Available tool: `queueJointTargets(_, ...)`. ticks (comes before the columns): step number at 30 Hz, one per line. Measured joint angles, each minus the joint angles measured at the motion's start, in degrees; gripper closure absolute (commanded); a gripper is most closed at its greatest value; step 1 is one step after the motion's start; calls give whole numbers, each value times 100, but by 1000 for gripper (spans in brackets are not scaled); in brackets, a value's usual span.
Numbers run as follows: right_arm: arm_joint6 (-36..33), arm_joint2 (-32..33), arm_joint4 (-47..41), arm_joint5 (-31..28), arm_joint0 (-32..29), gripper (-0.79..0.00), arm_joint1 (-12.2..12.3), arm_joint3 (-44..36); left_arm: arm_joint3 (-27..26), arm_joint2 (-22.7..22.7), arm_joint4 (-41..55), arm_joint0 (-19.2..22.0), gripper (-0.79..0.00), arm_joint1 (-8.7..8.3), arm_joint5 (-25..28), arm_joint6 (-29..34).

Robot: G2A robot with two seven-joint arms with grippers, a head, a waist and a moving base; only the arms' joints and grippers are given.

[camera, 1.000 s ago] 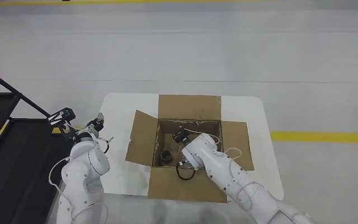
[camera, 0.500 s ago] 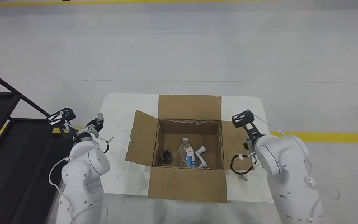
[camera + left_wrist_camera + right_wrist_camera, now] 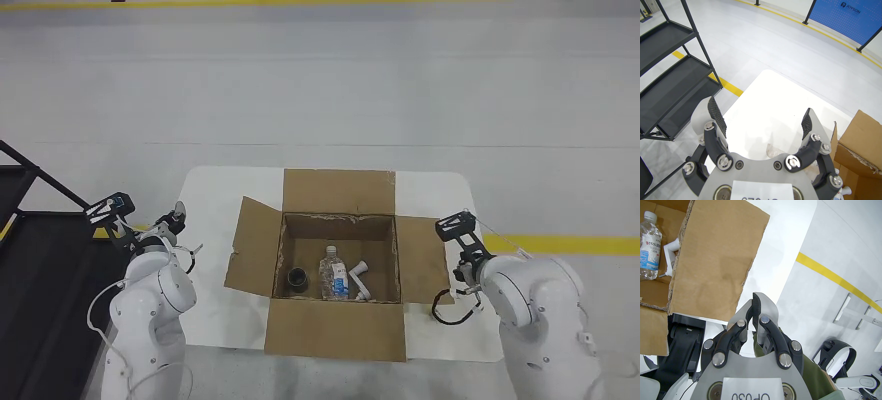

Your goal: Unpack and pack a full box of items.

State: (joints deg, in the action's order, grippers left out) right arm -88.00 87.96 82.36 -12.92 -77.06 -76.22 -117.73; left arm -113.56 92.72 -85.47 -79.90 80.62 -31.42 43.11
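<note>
The open cardboard box (image 3: 339,191) sits mid-table with its flaps spread. On its floor lie a clear water bottle (image 3: 333,272), a white angled part (image 3: 360,281) and a black round item (image 3: 297,278). The bottle (image 3: 649,247) and white part (image 3: 670,255) appear beyond the box's right flap (image 3: 715,256). My right gripper (image 3: 754,306) is shut, held over the table edge just outside that flap. An olive-green thing (image 3: 810,370) shows behind its finger bases; I cannot tell what it is. My left gripper (image 3: 762,117) is open and empty over the table's left corner.
A black shelf rack (image 3: 668,85) stands left of the table. A crumpled clear wrapper (image 3: 773,151) lies on the white table (image 3: 772,94) near the box (image 3: 857,142). A yellow floor line (image 3: 829,272) and a white headset (image 3: 838,351) lie off the right side.
My right arm came up out of the box and swung right past the right flap, uncovering the bottle and white part. The left arm has kept still.
</note>
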Motion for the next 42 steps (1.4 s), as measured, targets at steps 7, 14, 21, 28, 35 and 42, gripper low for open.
queueJointTargets(7,0,0,0,0,0,0,0,0,0,0,0,0,-785,0,0,0)
queueJointTargets(14,0,0,0,0,0,0,0,0,0,0,0,0,-785,0,0,0)
queueJointTargets(21,0,0,0,0,0,0,0,0,0,0,0,0,-785,0,0,0)
queueJointTargets(28,303,-11,16,-40,-104,-785,13,-70,0,0,0,0,-785,0,0,0)
queueJointTargets(35,335,260,-71,-108,-176,-785,68,-288,0,0,0,0,-785,0,0,0)
queueJointTargets(42,418,786,-79,-585,-468,-376,168,-145,0,0,0,0,-785,0,0,0)
